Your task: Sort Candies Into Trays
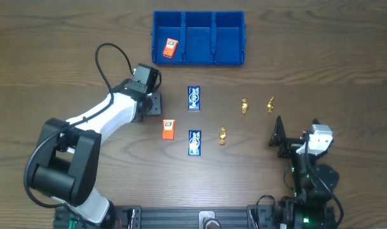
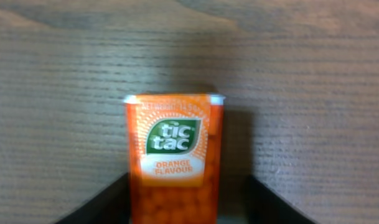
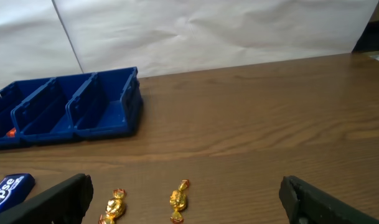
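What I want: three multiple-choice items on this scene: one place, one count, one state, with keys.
1. The orange box in the blue tray lies in which compartment? A left B middle C right
2. How many gold candies lie on the table? A two B three C five
3. The right gripper is: A open, empty B shut on a gold candy C shut on the tray
Key: 1A, it sits in the leftmost bin; 2B, three wrappers show on the wood; 3A, its jaws stand wide apart.
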